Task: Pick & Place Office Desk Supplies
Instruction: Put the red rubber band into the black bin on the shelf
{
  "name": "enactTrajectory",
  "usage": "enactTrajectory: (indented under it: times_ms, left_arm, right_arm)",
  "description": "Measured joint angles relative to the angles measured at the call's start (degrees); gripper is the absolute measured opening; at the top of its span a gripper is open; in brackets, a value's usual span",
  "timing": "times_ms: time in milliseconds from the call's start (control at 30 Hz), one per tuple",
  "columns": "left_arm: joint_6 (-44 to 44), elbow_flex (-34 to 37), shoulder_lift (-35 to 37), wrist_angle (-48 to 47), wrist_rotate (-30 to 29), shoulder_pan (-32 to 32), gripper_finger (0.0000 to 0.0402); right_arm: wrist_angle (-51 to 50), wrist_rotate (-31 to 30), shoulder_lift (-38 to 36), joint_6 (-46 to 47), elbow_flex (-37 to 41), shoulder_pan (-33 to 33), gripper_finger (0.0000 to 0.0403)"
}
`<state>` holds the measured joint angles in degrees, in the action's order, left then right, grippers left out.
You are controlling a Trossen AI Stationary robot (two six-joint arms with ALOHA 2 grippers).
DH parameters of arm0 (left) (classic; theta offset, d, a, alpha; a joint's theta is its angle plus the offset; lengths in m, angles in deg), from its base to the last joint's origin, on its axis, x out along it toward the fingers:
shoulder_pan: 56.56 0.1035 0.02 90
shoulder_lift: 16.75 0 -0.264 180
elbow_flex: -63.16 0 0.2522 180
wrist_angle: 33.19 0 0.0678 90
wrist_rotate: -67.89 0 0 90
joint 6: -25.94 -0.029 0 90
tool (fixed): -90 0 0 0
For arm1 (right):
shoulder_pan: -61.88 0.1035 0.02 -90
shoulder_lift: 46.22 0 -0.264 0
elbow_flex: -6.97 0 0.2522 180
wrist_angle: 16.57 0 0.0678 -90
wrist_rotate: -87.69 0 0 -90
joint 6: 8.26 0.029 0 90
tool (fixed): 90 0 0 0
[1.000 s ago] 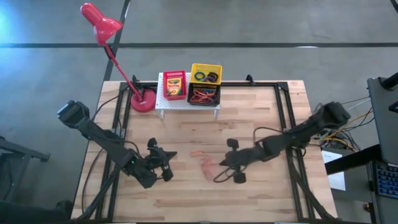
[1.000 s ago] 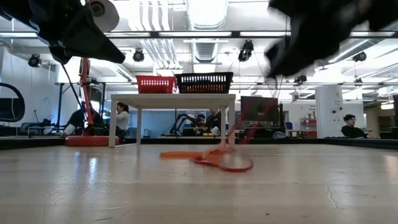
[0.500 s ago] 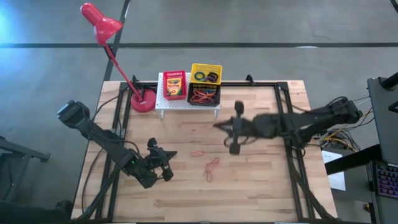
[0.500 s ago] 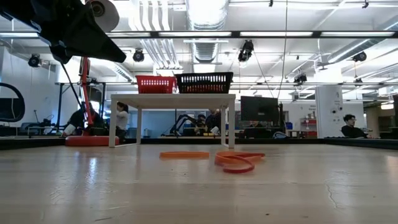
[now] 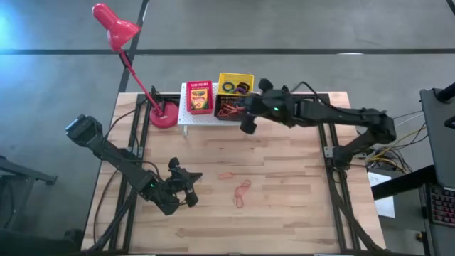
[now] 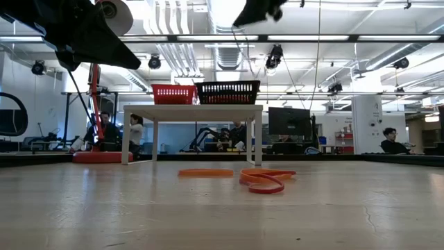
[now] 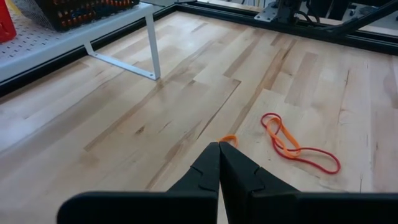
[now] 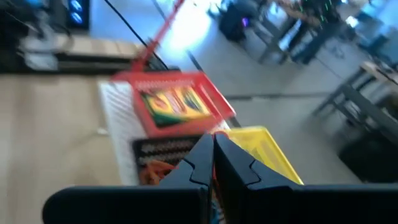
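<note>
My right gripper hangs shut over the black basket of orange-red rubber bands on the white rack. In its wrist view the shut fingertips sit above the black basket, between the red basket holding a yellow-and-green box and the yellow basket. Loose rubber bands lie flat mid-table, with a small one beside them. My left gripper waits shut near the table's left, its tips just short of the small band. My right gripper is shut and held clear above the baskets. Whether a thin rubber band sits between its fingers I cannot tell, since the fingers themselves cover that spot.
The red desk lamp stands on its base left of the rack. The yellow basket holds dark and coloured rings. The black frame rails run along the table's sides. Bare wood lies around the loose bands.
My right gripper rose from the loose bands mid-table and swung toward the far edge, ending over the black basket. The bands, drawn upward a second ago, now lie flat on the wood. The left arm stayed still.
</note>
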<state>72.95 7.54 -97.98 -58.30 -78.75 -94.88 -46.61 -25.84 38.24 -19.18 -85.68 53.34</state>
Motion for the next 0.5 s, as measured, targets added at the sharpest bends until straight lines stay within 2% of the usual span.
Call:
enactTrajectory:
  times_ms: [100, 267, 500]
  left_arm:
    - [0.0, 0.0, 0.0, 0.0, -0.4, 0.0, 0.0008]
    - [0.0, 0.0, 0.0, 0.0, -0.4, 0.0, 0.0008]
    - [0.0, 0.0, 0.0, 0.0, -0.4, 0.0, 0.0008]
  right_arm:
    - [0.0, 0.4, 2.2, 0.0, -0.1, -2.1, 0.0008]
    - [-0.1, 4.4, 4.9, 1.4, -0.1, -3.3, 0.0008]
    - [-1.2, 4.7, 7.2, 4.8, 0.0, -3.8, 0.0008]
